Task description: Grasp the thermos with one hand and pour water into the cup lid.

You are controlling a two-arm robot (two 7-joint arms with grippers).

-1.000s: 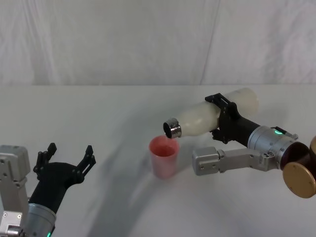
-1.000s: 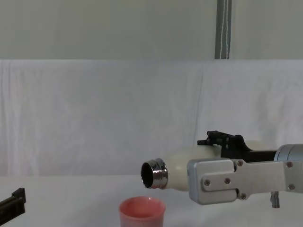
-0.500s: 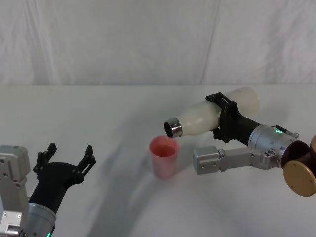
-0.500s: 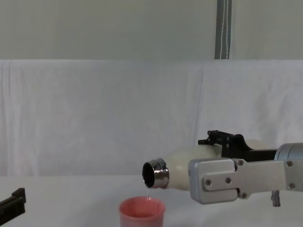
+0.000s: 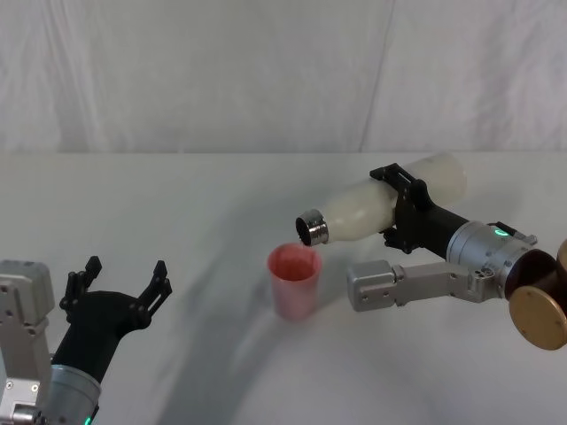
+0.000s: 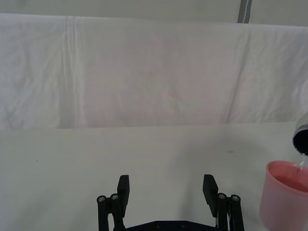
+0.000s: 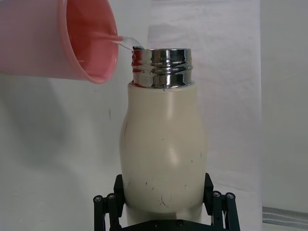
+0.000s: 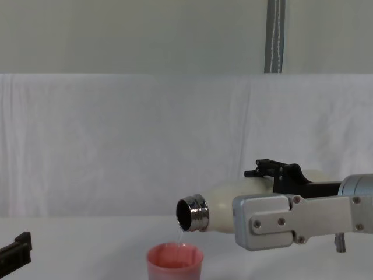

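Black plastic fingers of the right gripper (image 5: 403, 212) are clamped round the body of the tall cream-white thermos (image 5: 381, 208), holding it tipped nearly level so its shiny threaded steel neck (image 8: 192, 213) hangs just above the small pink cup lid (image 5: 293, 282) on the white table (image 5: 204, 221). A thin stream of water (image 7: 113, 39) runs into it. The left gripper (image 6: 167, 192) rests spread apart, well clear, presumably to keep out of the pour.

Cream-white thermos (image 5: 376, 209) with shiny steel neck, pink cup lid (image 5: 293, 282).
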